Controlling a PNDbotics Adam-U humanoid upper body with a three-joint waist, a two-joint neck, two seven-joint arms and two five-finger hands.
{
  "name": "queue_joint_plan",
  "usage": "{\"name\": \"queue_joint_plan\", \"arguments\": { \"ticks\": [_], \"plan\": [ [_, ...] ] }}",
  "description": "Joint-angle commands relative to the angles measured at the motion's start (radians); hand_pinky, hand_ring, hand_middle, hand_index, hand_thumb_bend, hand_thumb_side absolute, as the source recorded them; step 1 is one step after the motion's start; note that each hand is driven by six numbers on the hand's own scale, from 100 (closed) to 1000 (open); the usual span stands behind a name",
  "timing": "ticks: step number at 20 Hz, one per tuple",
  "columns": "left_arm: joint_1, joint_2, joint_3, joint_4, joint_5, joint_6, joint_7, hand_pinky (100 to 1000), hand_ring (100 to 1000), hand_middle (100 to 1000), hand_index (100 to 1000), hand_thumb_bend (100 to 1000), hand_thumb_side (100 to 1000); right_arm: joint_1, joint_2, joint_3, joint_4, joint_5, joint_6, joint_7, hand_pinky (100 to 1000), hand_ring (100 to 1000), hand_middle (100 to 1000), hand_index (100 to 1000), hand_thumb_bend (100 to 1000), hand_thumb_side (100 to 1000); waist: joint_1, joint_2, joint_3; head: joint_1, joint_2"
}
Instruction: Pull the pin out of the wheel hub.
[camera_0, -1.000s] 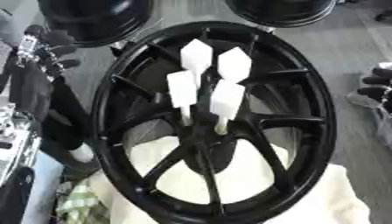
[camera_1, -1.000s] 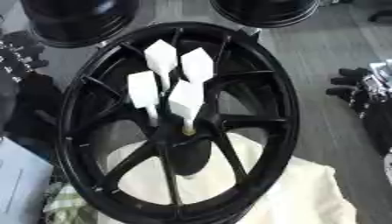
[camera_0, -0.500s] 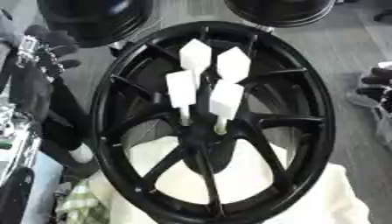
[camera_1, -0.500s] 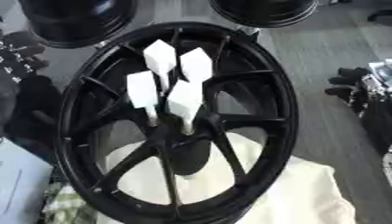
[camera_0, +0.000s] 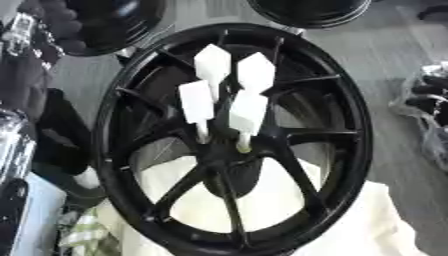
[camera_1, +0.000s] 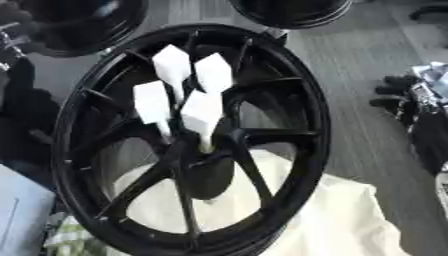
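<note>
A large black wheel hub (camera_0: 346, 100) with many spokes lies on a cream cloth (camera_0: 367, 220). Several white pins with cube-shaped white heads stand upright in its centre; the nearest one (camera_0: 248, 112) and its neighbour (camera_0: 196, 102) enter the hub close together. No hand touches them. My right hand (camera_1: 398, 95) hangs at the right edge, well off the rim, black fingers relaxed and holding nothing. My left hand (camera_0: 48, 30) shows blurred at the upper left, outside the rim.
Two more black wheels (camera_0: 105, 25) (camera_0: 306, 12) lie beyond the hub at the top. My left arm's dark and silver parts (camera_0: 17, 145) fill the left edge. A green-checked cloth (camera_0: 87, 232) and a pale blue sheet (camera_1: 17, 210) lie at the lower left.
The whole picture has shifted slightly and blurred, so the head has moved. The pins, the wheel and my right hand keep their places; my left hand has moved up.
</note>
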Motion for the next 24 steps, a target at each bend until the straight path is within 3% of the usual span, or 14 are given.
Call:
{"name": "queue_joint_plan", "arguments": {
  "ticks": [1,7,11,16,24],
  "plan": [
    [-0.069,0.157,-0.038,-0.080,-0.040,0.024,-0.026,770,808,736,812,100,688,-0.003,-0.041,-0.008,-0.008,-0.001,0.000,-0.001,961,736,723,822,100,806,0.002,-0.025,-0.004,0.002,0.006],
    [-0.206,0.446,-0.152,-0.193,-0.052,0.104,-0.143,826,830,766,841,100,658,0.004,-0.053,-0.003,-0.007,0.010,0.000,0.004,960,736,723,822,100,811,0.020,-0.029,-0.008,-0.001,0.007],
    [-0.297,0.570,-0.237,-0.212,-0.077,0.115,-0.266,848,838,779,853,100,667,0.010,-0.056,0.001,-0.006,0.023,-0.002,0.007,960,736,723,822,100,814,0.026,-0.029,-0.010,-0.004,0.005],
    [-0.419,0.590,-0.339,-0.213,-0.133,0.140,-0.414,866,844,792,867,100,697,0.014,-0.058,0.005,-0.008,0.033,-0.004,0.010,960,737,723,822,100,813,0.028,-0.030,-0.009,-0.007,0.006],
    [-0.550,0.531,-0.470,-0.213,-0.239,0.201,-0.631,870,834,787,867,100,893,0.010,-0.052,0.007,-0.013,0.036,-0.005,0.013,960,737,724,822,100,813,0.025,-0.023,-0.013,-0.035,-0.003]
  ]
}}
